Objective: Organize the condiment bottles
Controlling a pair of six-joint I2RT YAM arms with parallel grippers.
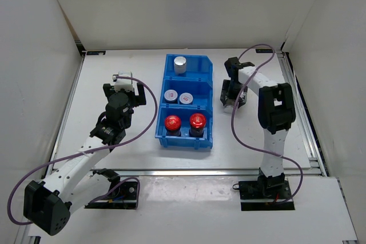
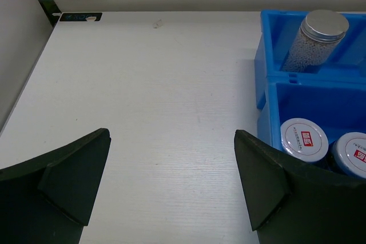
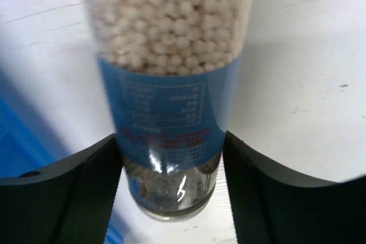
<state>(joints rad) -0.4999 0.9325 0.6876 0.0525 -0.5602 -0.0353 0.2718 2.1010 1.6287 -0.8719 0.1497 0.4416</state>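
My right gripper [image 3: 171, 167] is opening around a tall bottle [image 3: 166, 84] with white beads and a blue label, on the table right of the blue bin [image 1: 162, 110]. In the top view this gripper [image 1: 231, 94] hides most of that bottle. The bin's far compartment holds one tall silver-capped bottle [image 1: 180, 64], which also shows in the left wrist view [image 2: 317, 41]. The middle compartment holds two short silver-lidded jars [image 1: 171, 95] [image 1: 186, 98]. The near one holds two red-capped jars [image 1: 172, 122] [image 1: 197, 120]. My left gripper [image 1: 127, 87] is open and empty over bare table left of the bin [image 2: 266, 101].
White walls enclose the table on the left, back and right. A black mark [image 2: 80, 17] sits at the far left corner. Cables loop from both arms over the table.
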